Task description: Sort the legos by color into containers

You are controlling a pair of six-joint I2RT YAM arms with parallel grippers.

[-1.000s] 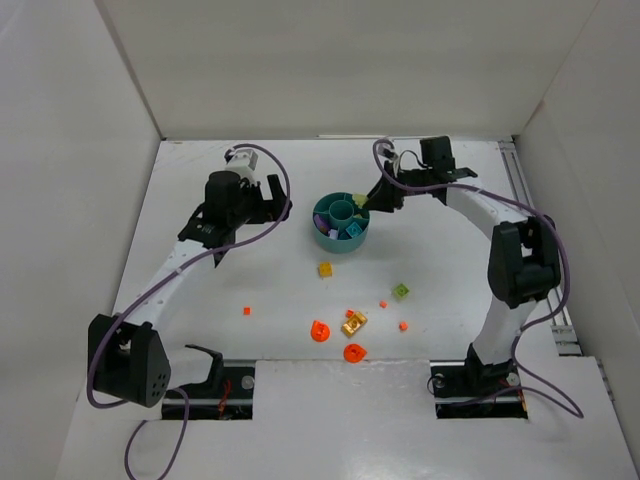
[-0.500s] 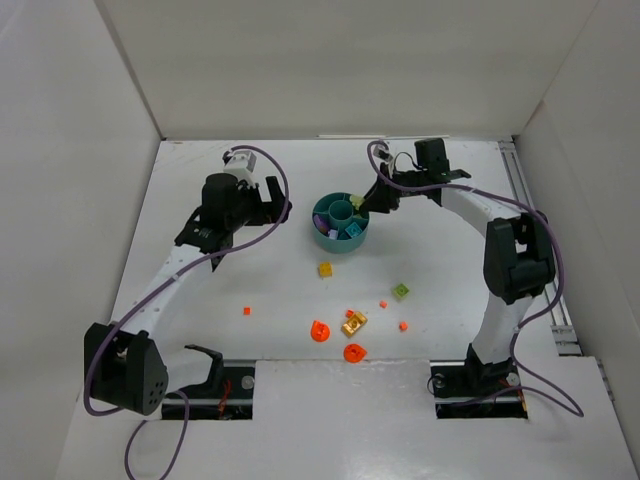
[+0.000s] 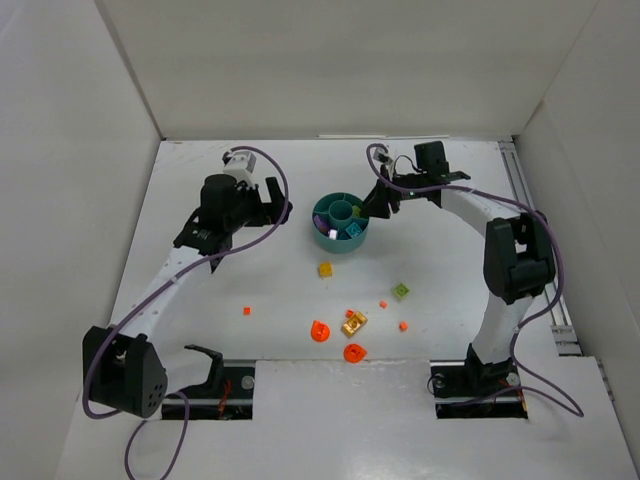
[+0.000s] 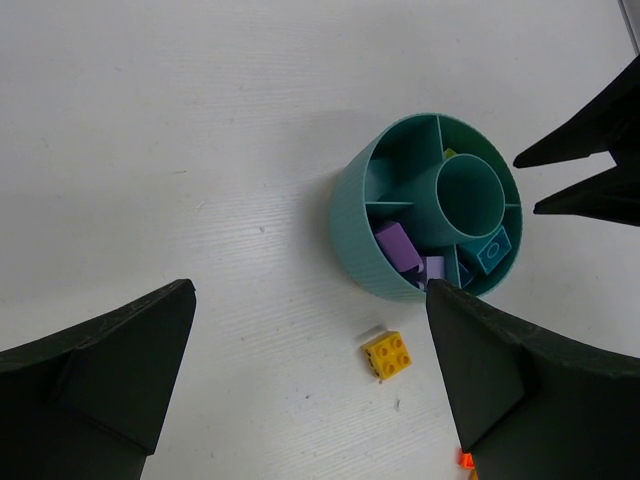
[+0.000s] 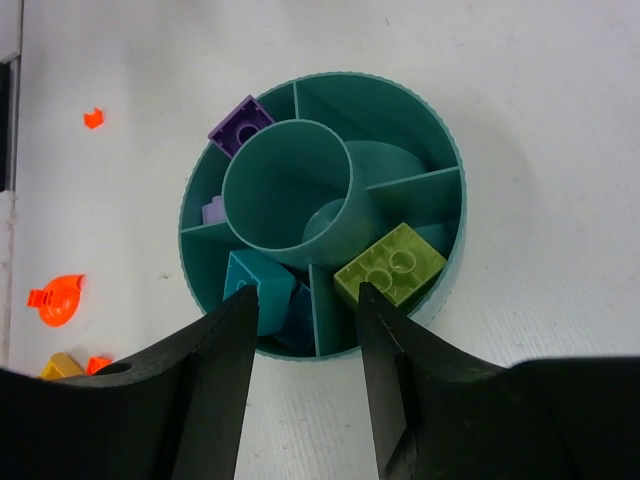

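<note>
The teal dish has a centre cup ringed by sections. My right gripper hovers over its right edge, open, with nothing between the fingers. A lime green lego lies loose in a section beside the right fingertip. Other sections hold purple legos and turquoise legos. My left gripper stands wide open and empty above the table, left of the dish. A yellow lego lies just below the dish.
Loose on the table in front of the dish lie a yellow brick, a lime piece, a gold brick, two orange round pieces and small orange dots. White walls enclose the table.
The right gripper's jaws have parted and let go of the lime green lego, which now rests in a dish section. Both arms shifted only slightly.
</note>
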